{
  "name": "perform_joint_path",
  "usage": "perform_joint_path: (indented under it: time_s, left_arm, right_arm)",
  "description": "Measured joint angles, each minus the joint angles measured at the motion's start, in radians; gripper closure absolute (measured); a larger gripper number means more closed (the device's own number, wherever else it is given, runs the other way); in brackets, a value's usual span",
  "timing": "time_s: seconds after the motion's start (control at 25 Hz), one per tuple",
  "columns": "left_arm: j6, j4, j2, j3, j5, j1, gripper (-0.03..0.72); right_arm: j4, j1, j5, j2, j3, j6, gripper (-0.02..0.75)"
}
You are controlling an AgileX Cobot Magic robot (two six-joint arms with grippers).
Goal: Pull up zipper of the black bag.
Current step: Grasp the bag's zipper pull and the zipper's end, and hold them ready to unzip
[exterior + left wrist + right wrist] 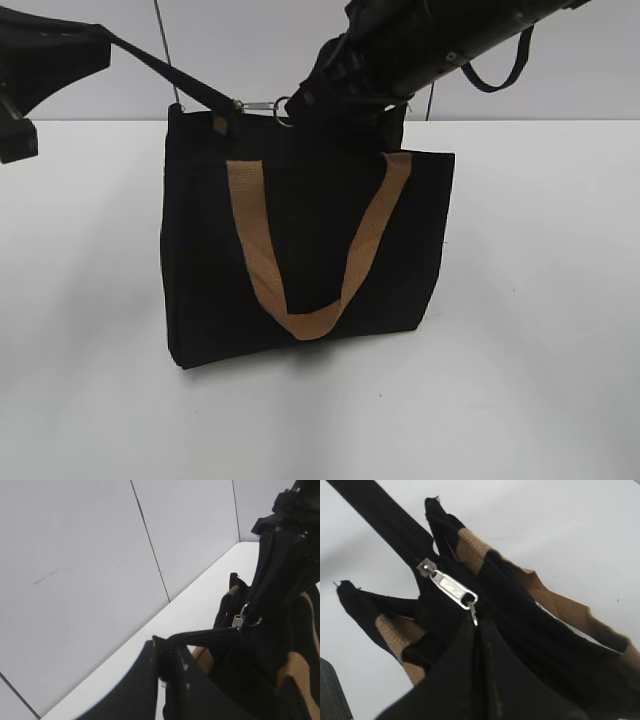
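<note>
With the black bag (300,250) upright mid-table, the left gripper (165,672) pinches the zipper tail strap (165,70) taut leftward while the right gripper (480,645), clamped on the silver pull tab (451,588), must next draw it along the zipper (385,525).

Right gripper (472,630) pinches ring of silver zip pull (449,587). Zipper (385,522) runs up to far left. Black bag (520,625) w/ tan straps (560,602) beside it.

Lab-style test booth: bare white surface (540,300), plain pale panelled wall (75,555) with thin seams behind, black robot arm (440,40) overhead, no furnishings.
</note>
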Motion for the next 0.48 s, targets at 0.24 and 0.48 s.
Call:
perform_joint_path:
  time_s: [0.24,0.48]
  left_arm:
    - [0.000,0.004,-0.004,0.000,-0.015,0.006,0.658]
    - [-0.010,0.026,-0.050,0.000,-0.025,0.006,0.658]
  right_arm:
    - [-0.025,0.000,0.057,-0.048,0.000,0.060,0.738]
    - [-0.026,0.000,0.081,-0.056,-0.001,0.114,0.738]
